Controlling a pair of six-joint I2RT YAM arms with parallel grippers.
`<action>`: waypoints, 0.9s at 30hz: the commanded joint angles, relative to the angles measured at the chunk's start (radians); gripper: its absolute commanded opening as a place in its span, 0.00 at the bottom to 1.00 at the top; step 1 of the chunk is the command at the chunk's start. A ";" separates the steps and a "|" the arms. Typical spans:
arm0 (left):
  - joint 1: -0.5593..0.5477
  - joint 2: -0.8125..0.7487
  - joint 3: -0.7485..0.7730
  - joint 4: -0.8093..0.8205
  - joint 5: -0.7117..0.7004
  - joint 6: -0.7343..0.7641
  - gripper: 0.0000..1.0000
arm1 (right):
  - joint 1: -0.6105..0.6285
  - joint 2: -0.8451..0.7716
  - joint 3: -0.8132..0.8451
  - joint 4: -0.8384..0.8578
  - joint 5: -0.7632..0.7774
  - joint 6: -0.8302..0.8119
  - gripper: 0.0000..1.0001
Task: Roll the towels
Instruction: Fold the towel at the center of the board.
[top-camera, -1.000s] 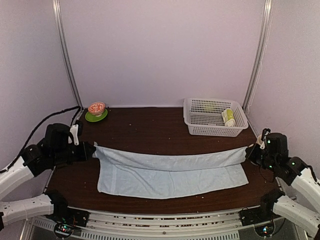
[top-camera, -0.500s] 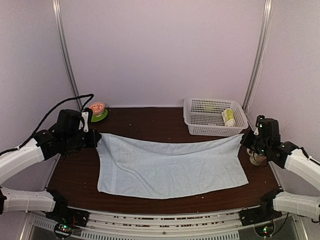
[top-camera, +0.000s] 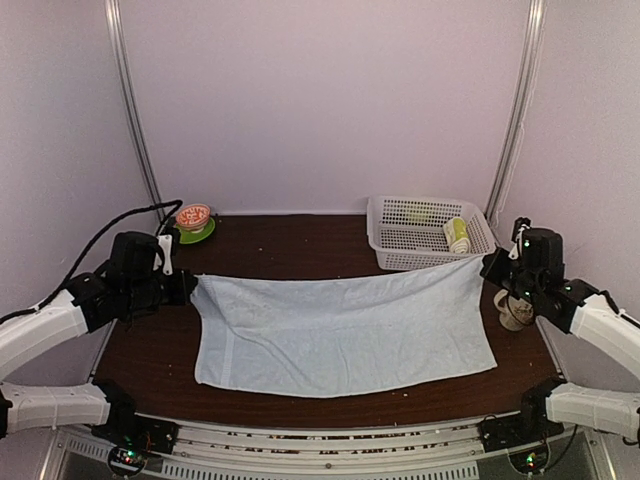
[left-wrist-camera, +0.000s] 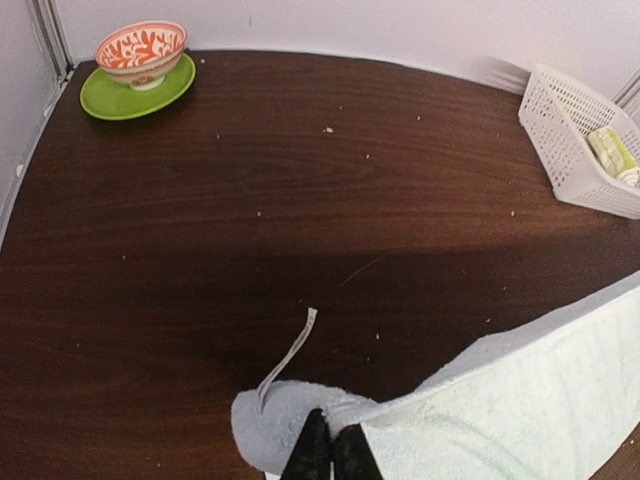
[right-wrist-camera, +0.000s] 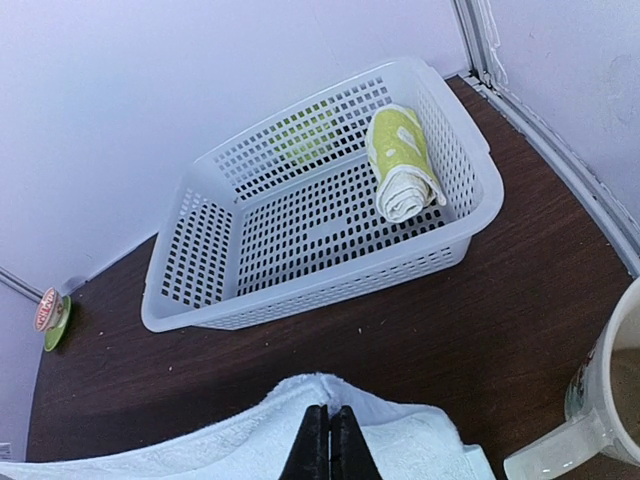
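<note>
Jaws pinch blue towel (top-camera: 340, 325); only left wrist shows tag (left-wrist-camera: 287, 358).

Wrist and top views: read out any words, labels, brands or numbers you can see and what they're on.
No text can be read in any view.
Tag on the pale-blue towel: looks blank.
Mug: coloured print at its edge, too blurred to read.
Rolled green towel: white figures, no letters legible.
Bowl: orange pattern only.
</note>
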 joint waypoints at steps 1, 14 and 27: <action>0.008 -0.037 -0.086 0.041 0.045 -0.059 0.00 | -0.008 -0.092 -0.054 0.003 -0.056 -0.012 0.00; 0.005 -0.154 -0.224 0.006 0.130 -0.158 0.00 | -0.008 -0.309 -0.176 -0.129 -0.113 0.039 0.00; -0.033 -0.280 -0.279 -0.091 0.153 -0.226 0.00 | -0.007 -0.433 -0.210 -0.251 -0.117 0.064 0.00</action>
